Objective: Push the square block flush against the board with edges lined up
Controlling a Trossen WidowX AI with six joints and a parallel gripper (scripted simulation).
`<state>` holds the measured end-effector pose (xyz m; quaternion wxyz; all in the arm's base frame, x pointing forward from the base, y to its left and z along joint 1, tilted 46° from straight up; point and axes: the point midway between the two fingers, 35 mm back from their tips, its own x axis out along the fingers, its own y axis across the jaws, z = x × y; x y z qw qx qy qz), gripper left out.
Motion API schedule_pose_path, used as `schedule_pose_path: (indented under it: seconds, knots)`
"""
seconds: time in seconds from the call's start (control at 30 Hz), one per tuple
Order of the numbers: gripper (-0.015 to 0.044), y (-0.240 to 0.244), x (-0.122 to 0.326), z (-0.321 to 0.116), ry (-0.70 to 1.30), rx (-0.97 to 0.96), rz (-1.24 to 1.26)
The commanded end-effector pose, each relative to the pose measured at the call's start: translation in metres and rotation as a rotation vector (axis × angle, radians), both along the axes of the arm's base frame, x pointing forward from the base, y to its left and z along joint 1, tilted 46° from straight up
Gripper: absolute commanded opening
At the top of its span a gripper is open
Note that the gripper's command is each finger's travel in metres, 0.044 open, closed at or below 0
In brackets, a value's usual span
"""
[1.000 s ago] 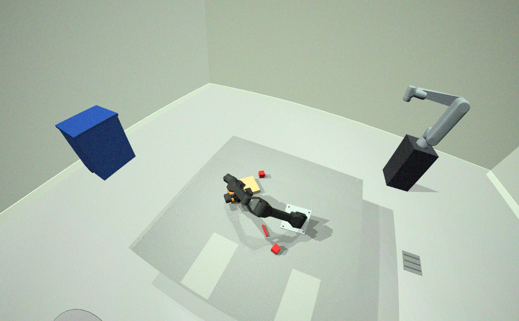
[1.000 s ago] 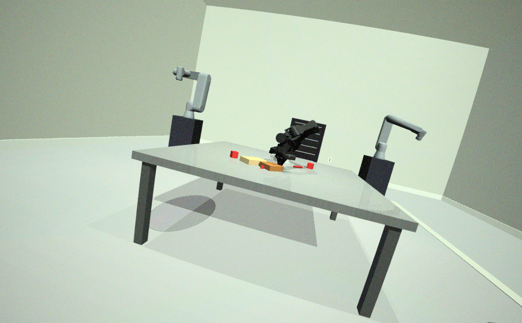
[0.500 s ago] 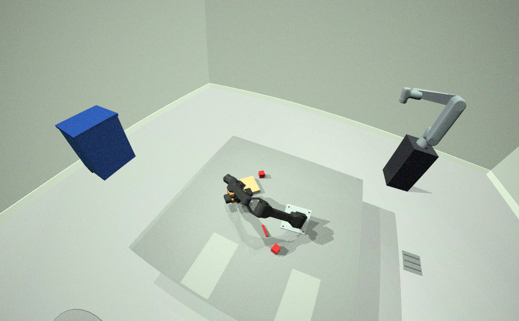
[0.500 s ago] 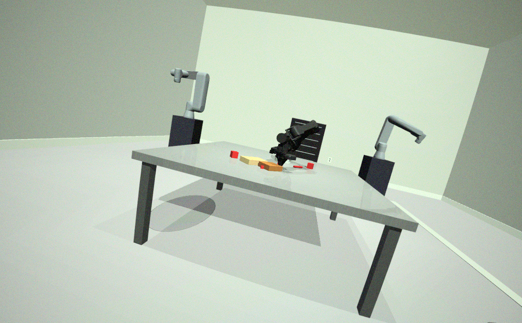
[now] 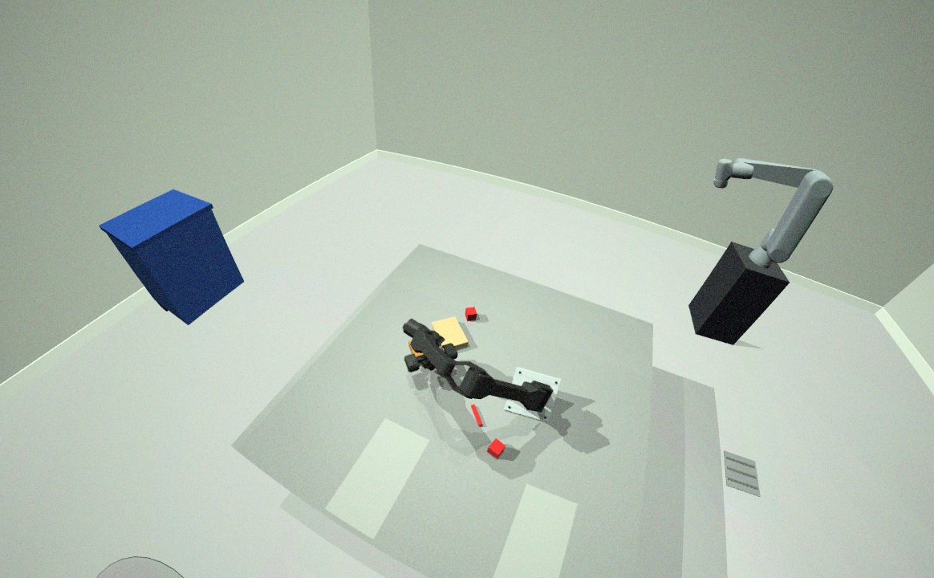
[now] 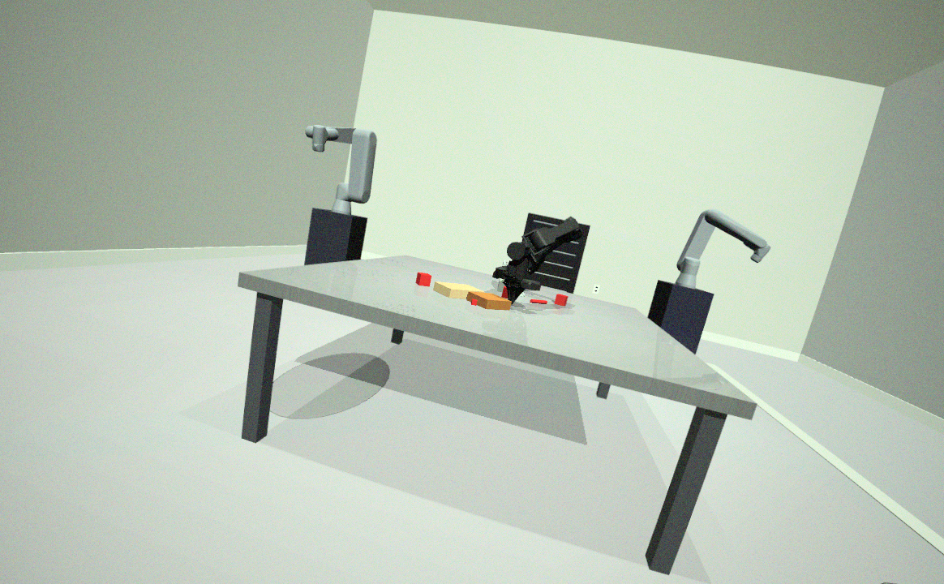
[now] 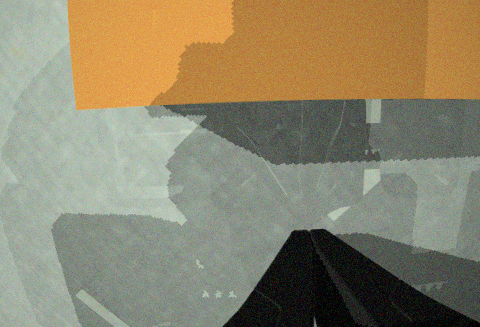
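Observation:
A pale yellow square-looking slab [image 5: 449, 331] [image 6: 453, 290] lies flat on the table [image 5: 326, 402] [image 6: 359, 279]. An orange slab [image 5: 412, 351] [image 6: 488, 300] [image 7: 125, 32] lies flat beside it, mostly under my arm in the top view. Their facing sides lie close, but I cannot tell whether they touch or whether any edges are even. My gripper [image 6: 512, 302] [image 7: 307, 245] is shut with nothing between its fingers. It points down beside the orange slab, with a strip of table showing between fingertips and slab edge in the wrist view.
One red cube [image 5: 470, 314] [image 6: 423, 279] sits beyond the pale slab. Another red cube [image 5: 495, 448] [image 6: 561, 299] and a red bar [image 5: 477, 415] [image 6: 538, 301] lie on the other side of my arm. A small red piece [image 6: 474, 302] shows by the orange slab.

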<state>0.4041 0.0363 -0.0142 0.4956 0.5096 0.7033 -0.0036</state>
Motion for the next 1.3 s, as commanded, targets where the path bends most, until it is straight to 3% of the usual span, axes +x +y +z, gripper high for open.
schedule_pose_path:
  seconds: [0.0,0.27,0.43,0.57,0.8,0.97,1.27]
  knots:
    - [0.0000,0.006,-0.007,0.001,0.013,0.005,0.001]
    - [0.0000,0.010,-0.013,0.004,0.014,0.005,0.001]
    - [0.0000,-0.029,-0.008,0.039,0.013,0.002,0.001]
    - [0.0000,-0.031,-0.009,0.041,0.014,0.003,0.001]
    - [0.0000,-0.047,0.003,0.025,0.009,0.004,-0.016]
    - [0.0000,-0.010,0.005,-0.011,0.013,0.004,0.000]
    - [0.0000,-0.008,0.006,-0.014,0.013,0.004,0.001]
